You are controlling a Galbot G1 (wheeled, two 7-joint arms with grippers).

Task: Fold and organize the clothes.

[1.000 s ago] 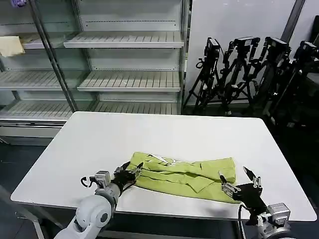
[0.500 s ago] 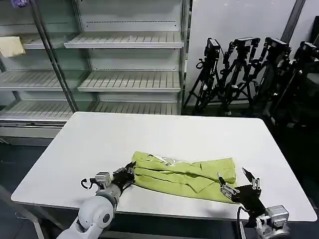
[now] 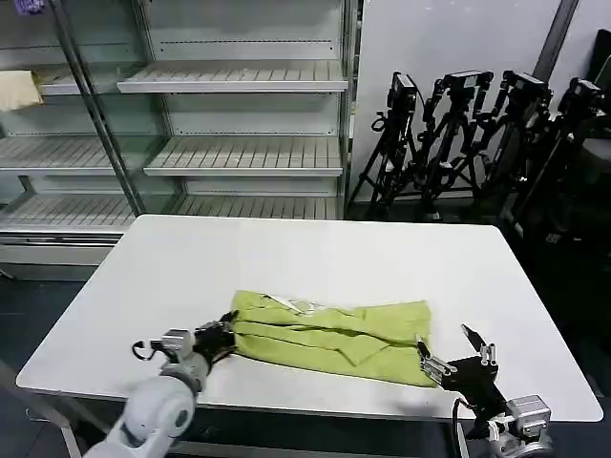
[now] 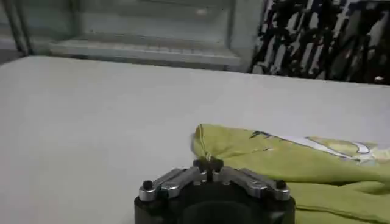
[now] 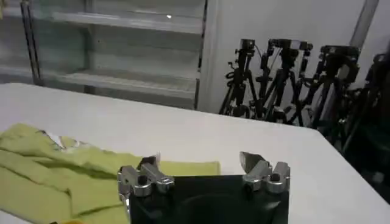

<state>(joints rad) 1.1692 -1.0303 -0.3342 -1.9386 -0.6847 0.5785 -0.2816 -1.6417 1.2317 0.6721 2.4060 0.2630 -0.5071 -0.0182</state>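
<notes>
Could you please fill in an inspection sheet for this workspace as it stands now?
Surface: white table, bare around the garment.
Job's things: lime T-shirt bunched lengthwise near the front edge, white print showing at its top.
Clutter: nothing seen.
Grippers: left tool shut on the T-shirt's left end; right tool open at its right end.
Cables: thin lead by the left wrist.
Surroundings: empty shelving behind, tripods at right.
</notes>
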